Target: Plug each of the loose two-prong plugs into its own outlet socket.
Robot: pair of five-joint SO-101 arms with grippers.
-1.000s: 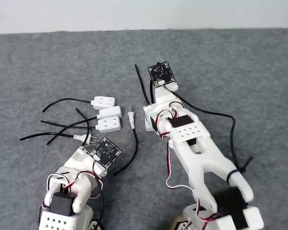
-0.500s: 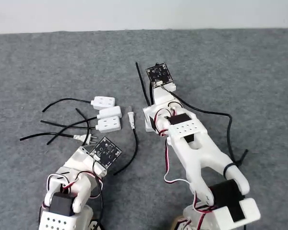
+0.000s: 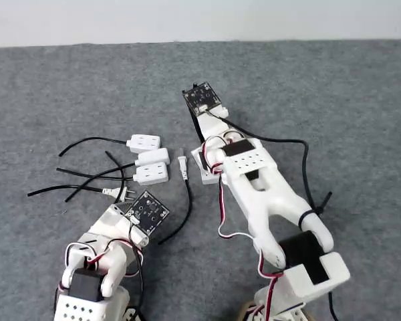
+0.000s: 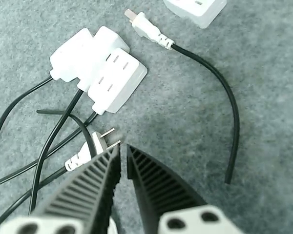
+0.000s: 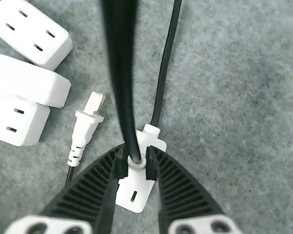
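Note:
My right gripper [image 5: 135, 163] is shut on the white base of a thick black cord, apparently a plug standing upright in a small white outlet [image 5: 134, 194] on the grey mat. That outlet [image 3: 204, 170] lies at the table's middle, and its own thin cord [image 5: 164, 73] runs away from it. A loose two-prong plug [image 3: 182, 164] lies just left of it. Three white outlets [image 3: 151, 166] cluster farther left. My left gripper [image 4: 123, 152] is shut on nothing, its tips beside the prongs of a second loose plug [image 4: 95, 146].
Black cords [image 3: 80, 177] from the outlets and the nearer plug trail left across the grey mat [image 3: 347, 100]. The middle plug's cord [image 3: 186, 207] curves down toward the left arm. The mat's right and far parts are bare, with a white wall behind.
The right arm has swung to the left, its wrist turning with it and the gripper staying on the small outlet. The left arm and the loose plugs have not moved.

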